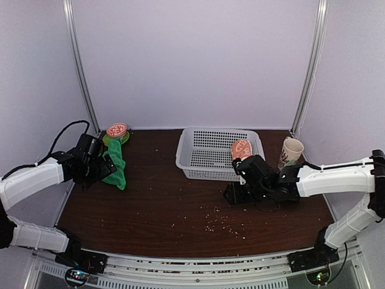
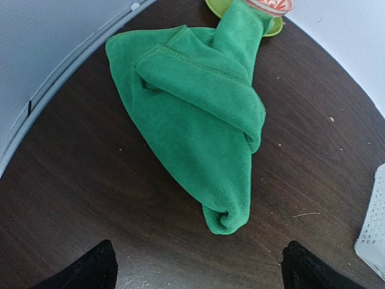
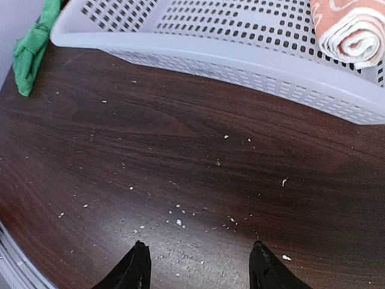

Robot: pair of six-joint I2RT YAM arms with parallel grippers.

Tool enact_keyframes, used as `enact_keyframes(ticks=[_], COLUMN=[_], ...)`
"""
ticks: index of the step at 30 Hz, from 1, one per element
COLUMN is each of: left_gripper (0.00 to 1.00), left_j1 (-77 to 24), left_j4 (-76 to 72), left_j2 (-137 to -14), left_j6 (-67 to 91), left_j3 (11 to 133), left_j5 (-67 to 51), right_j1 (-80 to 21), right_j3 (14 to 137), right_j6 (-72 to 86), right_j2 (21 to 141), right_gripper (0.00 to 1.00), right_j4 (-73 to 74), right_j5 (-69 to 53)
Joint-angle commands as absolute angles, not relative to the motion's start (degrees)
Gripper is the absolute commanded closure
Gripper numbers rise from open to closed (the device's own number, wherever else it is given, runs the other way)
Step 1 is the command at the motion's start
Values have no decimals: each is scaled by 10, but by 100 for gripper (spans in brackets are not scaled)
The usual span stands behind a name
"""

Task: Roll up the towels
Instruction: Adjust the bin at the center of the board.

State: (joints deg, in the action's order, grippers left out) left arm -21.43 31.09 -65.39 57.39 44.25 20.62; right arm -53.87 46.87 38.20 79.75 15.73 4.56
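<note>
The green towel (image 1: 118,167) lies crumpled in a loose fold at the table's far left, its top end draped onto a lime dish (image 1: 117,137). In the left wrist view the green towel (image 2: 198,114) narrows to a tucked tip just ahead of my left gripper (image 2: 198,268), which is wide open and holds nothing. My left gripper (image 1: 107,170) sits right beside the cloth. The peach towel (image 1: 241,149) stands rolled inside the white basket (image 1: 204,161), and its roll (image 3: 352,30) shows at top right in the right wrist view. My right gripper (image 3: 198,268) hangs open over bare wood in front of the basket, empty.
A paper cup (image 1: 291,150) stands right of the basket. A red-and-white round thing (image 1: 117,129) rests on the lime dish. White crumbs (image 1: 219,223) are scattered over the dark wooden table (image 1: 174,205). The basket wall (image 3: 240,66) lies just ahead of my right gripper (image 1: 231,194).
</note>
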Motion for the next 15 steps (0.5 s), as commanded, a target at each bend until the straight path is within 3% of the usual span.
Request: enact_keyframes(ticks=[1,15], left_gripper=[2,3], left_j1=[-183,-128], left_j4=[270,211], left_j2=[-709,-838], left_j6=[551,509], left_j3=[459,500], left_j5=[171,98], right_j1=[-522,-445], right_j3=[515,682], right_j6=[400,367], right_j2=[878,1078], right_gripper=[44,45], right_j4=[116,160], right_j5=[71,75])
